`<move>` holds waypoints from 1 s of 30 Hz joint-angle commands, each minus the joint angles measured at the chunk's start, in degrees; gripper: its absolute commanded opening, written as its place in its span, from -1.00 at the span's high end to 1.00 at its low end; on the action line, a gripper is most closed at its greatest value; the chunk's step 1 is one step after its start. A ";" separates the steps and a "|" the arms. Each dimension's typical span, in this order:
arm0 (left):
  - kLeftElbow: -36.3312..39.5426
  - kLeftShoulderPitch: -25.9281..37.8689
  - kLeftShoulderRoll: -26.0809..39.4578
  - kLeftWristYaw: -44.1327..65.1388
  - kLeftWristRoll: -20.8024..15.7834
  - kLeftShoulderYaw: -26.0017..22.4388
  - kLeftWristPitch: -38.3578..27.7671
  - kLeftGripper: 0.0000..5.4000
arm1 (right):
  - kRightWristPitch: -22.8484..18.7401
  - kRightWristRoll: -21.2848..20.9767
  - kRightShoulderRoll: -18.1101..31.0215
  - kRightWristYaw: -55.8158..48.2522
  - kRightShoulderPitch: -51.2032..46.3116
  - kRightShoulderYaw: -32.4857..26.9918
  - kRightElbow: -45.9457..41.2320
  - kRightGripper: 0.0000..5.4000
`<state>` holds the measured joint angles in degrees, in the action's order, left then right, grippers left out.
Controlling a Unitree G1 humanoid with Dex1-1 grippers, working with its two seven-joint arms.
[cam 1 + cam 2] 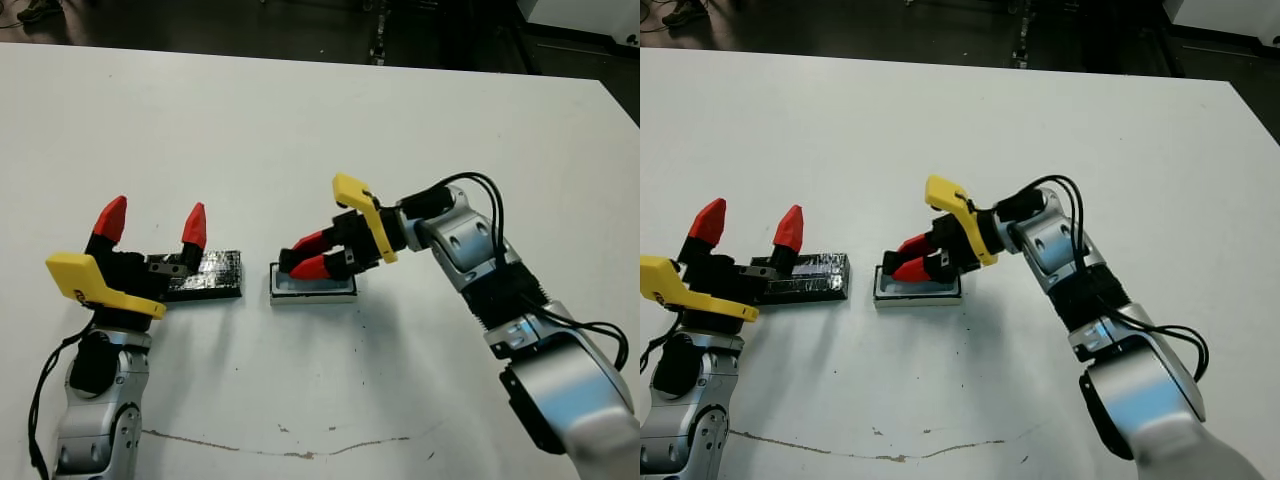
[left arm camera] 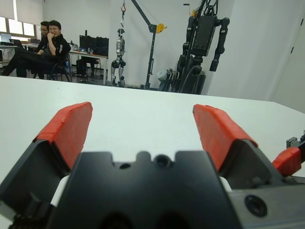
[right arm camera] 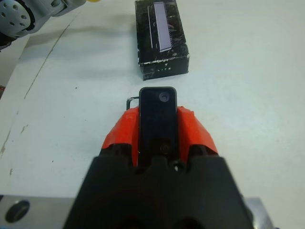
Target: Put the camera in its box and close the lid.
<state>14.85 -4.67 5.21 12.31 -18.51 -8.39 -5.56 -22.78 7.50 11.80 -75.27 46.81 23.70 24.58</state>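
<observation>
Now, the readout as I see it from the console:

Right end effector point(image 1: 312, 255): clamped on the camera point(image 3: 157, 121), which sits lengthwise between the red fingers point(image 3: 192, 131).

Key relation: I have the camera low over the box point(image 1: 313, 285), its tip over the left end by the far rim; from the head view I cannot tell whether it touches the lining. The camera's long axis runs roughly along the box's long axis, so I judge the coming move is a short lowering and release, not a turn.

Box: on the tabletop point(image 1: 300, 130) near the middle, long side across my view.

Lid point(image 1: 208, 274): flat on the tabletop just left of the box, apart from it.

Left end effector point(image 1: 152, 226): fingers spread wide, holding nothing, tips raised, its body over the lid's left end. It is the nearer arm for the lid.

Right arm pose: reaching in from the right, wrist angled down and leftward toward the box.
</observation>
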 commanded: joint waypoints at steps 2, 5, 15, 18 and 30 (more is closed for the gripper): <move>-0.58 -0.86 0.05 0.18 0.43 -0.02 -0.24 -1.00 | -1.60 -0.38 0.19 1.67 -1.22 0.29 -1.59 0.38; -0.62 -0.84 0.01 0.26 0.33 0.00 -0.33 -1.00 | -3.19 -0.60 0.04 2.74 -1.58 0.85 -2.71 0.38; -0.90 -0.72 0.35 0.85 0.09 -0.03 -0.54 -1.00 | -4.91 -0.67 -0.11 4.32 -2.45 2.08 -3.75 0.38; -0.49 -0.95 0.06 0.68 0.02 0.04 -0.26 -1.00 | -3.76 -0.61 -0.12 4.11 -2.69 2.07 -3.23 0.38; 0.30 -1.24 -0.07 -0.13 0.31 0.13 0.51 -1.00 | -2.80 -1.53 1.91 3.78 -2.57 1.97 -3.22 0.38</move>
<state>14.94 -4.91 5.13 12.50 -18.65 -8.32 -5.87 -26.00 7.08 11.90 -71.47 45.12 25.22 20.86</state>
